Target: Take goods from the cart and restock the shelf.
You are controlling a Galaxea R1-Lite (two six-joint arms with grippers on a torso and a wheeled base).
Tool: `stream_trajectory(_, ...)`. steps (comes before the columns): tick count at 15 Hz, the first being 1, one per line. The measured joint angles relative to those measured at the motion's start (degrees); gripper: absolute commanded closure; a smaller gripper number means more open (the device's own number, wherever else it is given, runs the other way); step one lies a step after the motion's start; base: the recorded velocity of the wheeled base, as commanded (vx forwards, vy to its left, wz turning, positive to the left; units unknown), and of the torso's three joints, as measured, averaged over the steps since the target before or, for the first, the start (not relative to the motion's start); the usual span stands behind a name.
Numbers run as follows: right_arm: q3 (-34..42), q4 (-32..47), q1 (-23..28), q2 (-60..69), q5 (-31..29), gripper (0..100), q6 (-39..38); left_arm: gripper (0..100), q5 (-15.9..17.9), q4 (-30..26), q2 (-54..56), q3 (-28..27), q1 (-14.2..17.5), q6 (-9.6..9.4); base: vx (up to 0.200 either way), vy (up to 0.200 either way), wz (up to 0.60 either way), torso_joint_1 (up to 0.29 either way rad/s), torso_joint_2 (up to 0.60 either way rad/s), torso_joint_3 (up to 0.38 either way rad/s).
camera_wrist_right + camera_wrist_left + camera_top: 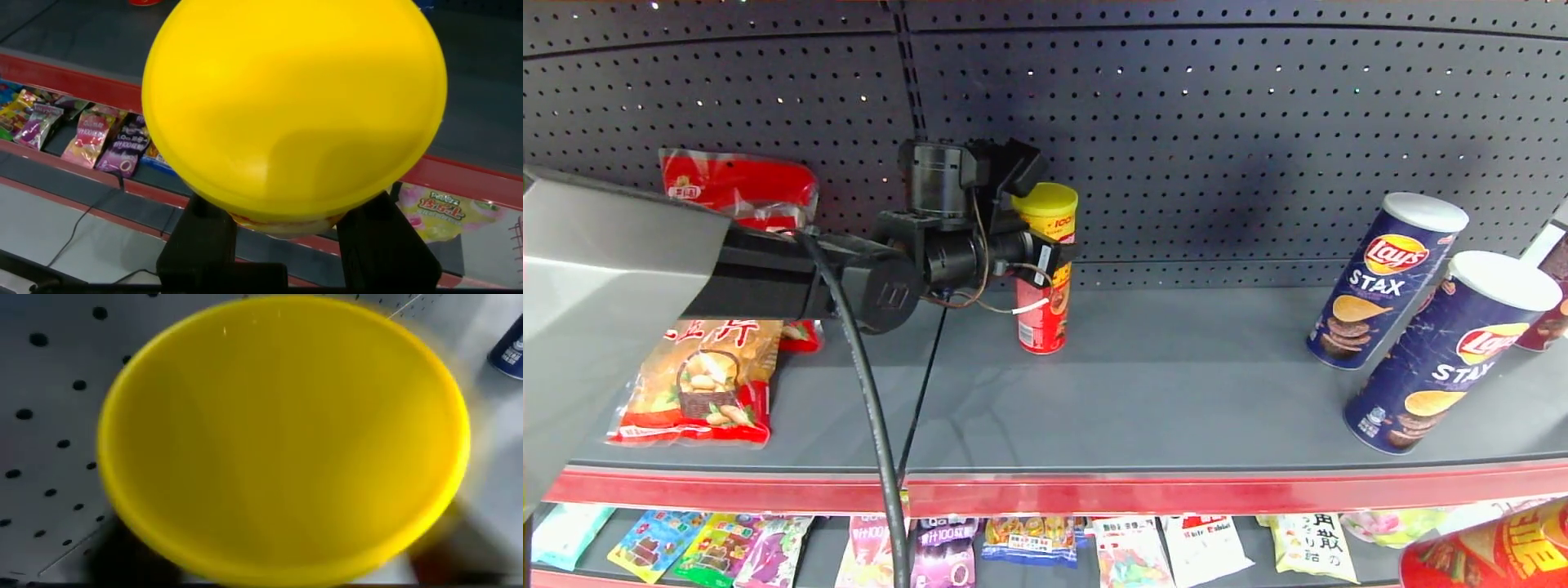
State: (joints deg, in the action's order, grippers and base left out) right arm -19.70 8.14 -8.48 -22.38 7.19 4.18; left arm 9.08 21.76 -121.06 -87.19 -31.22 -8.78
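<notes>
We place everything from the red can [1042, 322], which stands upright on the grey shelf [1143, 408], close to the pegboard [1217, 147] behind it. The left pincer [1045, 257] sits around the can's upper part, just under its yellow lid [282, 433]. Whether the fingers press it or stand off, we cannot tell.

Well to the can's right (the robot's right, that is) a blue chip tube [1388, 282] leans, with another blue tube [1450, 363] beside it, nearer the shelf's front edge. To the can's left a snack bag [698, 376] lies flat, and a red bag [739, 188] rests against the pegboard. Below the can, a lower shelf holds a row of small packets [1029, 543].

The right pincer [290, 237] clasps a second can [294, 114], a black finger on each side. It is held low and far right of the red can, in front of the shelf edge.
</notes>
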Motion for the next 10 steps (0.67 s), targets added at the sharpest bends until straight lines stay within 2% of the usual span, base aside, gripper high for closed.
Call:
stream_trajectory(3,0.00,0.01,-0.02,-0.13,0.05,100,0.02,100,1.56,0.02,0.09,0.20,-0.26,0.05,0.000,0.000,0.00,0.000,0.00,0.000)
stream_trajectory(6,-0.09,0.01,-0.02,-0.24,0.06,100,0.00,100,6.24,-0.41,1.90,2.24,-0.15,0.16,0.000,0.000,0.00,0.000,0.00,0.000)
stream_trajectory(8,-0.41,-0.13,-0.02,-0.49,0.17,100,0.02,100,13.69,-1.46,4.74,5.52,-0.09,0.13,0.000,0.000,0.00,0.000,0.00,0.000)
stream_trajectory(10,-0.69,-0.23,-0.06,-0.93,0.16,100,0.02,100,25.30,-1.79,10.01,11.82,-0.11,-0.17,0.000,0.000,0.00,0.000,0.00,0.000)
